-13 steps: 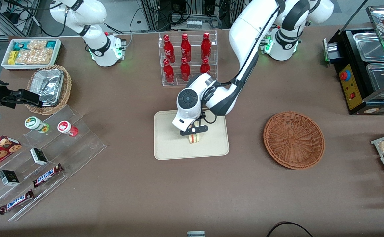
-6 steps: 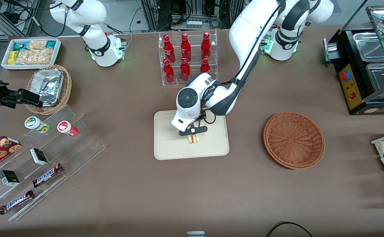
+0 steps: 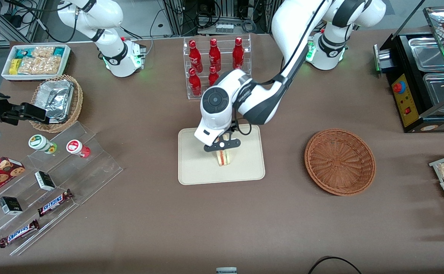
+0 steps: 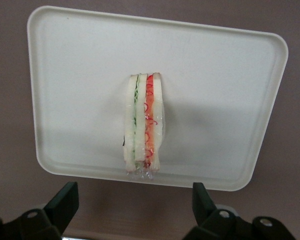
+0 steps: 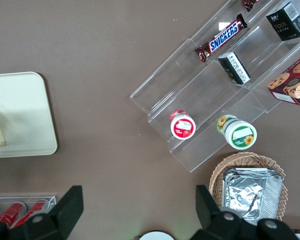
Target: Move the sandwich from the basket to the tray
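Mid-frame in the front view | sandwich [image 3: 224, 157] stands on edge on the tray [image 3: 195, 167], basket [image 3: 339, 161] empty | gripper [image 3: 222, 145] just above it, spread wide, gripping nothing | we reckon a snagged wrapper or nudge could tip it over

Matt smooth plastic tray [image 4: 80, 60]; woven wicker basket [image 3: 339, 161]; black hand [image 3: 222, 145] above.

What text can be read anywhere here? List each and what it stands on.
"SNICKERS": on the chocolate bar lying on the clear stepped stand.
"SNICKERS": on two bars seen from the front.
Bottle, jar and box labels: too small to read.
The gripper hangs open above the sandwich.
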Available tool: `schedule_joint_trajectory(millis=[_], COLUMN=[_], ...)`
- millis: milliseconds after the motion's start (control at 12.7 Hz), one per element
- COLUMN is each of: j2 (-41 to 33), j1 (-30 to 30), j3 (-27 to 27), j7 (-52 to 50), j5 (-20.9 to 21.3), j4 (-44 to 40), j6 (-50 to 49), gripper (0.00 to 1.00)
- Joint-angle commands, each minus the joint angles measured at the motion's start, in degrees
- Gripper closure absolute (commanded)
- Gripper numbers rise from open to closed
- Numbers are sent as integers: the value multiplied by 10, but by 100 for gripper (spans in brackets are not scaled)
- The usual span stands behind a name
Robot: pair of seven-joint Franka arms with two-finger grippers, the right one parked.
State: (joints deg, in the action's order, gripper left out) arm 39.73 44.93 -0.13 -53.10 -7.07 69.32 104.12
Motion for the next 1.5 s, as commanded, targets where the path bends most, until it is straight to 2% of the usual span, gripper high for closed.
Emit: schedule_joint_trajectory(millis=[0,237,553,711,947,1184,1342,1421], j2=[-30,-54,-93,-120,-156,-189,-236,-261], j1=[-34,-84,-174,-228,-302,-360,-388,-402], j3=[-2,0,2,2,3,2,2,2], j7=[59,153,369,432,539,582,585,585], j5=[-3,-2,7,10,36,76,103,104], j4=[-21,-21,-15,9,44,52,91,115], j6=[-55,-95,-164,-175,-175,-200,-203,-201], gripper=[0,0,0,0,0,0,0,0])
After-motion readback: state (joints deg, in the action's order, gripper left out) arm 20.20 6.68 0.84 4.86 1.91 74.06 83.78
